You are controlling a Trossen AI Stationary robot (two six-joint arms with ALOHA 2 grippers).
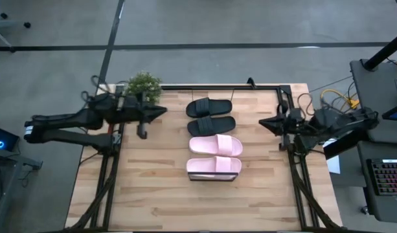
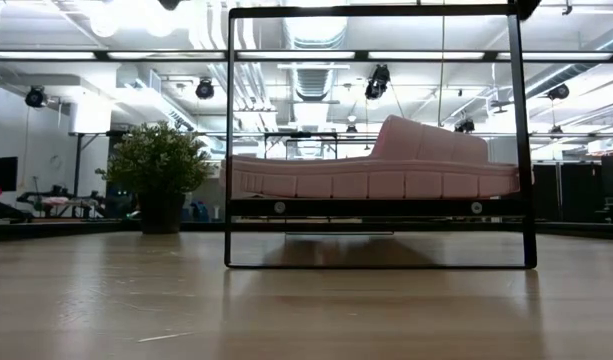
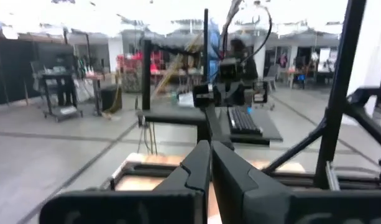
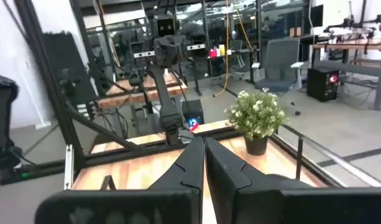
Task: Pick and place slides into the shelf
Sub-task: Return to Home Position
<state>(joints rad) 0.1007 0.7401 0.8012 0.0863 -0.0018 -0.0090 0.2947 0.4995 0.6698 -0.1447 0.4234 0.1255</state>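
Note:
Four slides lie in a row down the middle of the table, seen in the high view: two black slides (image 1: 209,107) (image 1: 212,125) on the far side and two pale pink slides (image 1: 215,145) (image 1: 214,167) on the near side. In the low view the nearest pink slide (image 2: 376,165) rests sole-down on the shelf (image 2: 376,207), inside its thin dark frame (image 2: 229,140); the other slides are hidden behind it. My left gripper (image 1: 164,111) hovers shut to the left of the black slides. My right gripper (image 1: 261,122) hovers shut to their right. Neither touches anything.
A small potted plant (image 1: 144,86) stands at the table's far left corner, close behind my left arm. Bare plank tabletop (image 1: 204,207) lies on the near side of the slides. Desks and equipment stand beyond the table's right edge.

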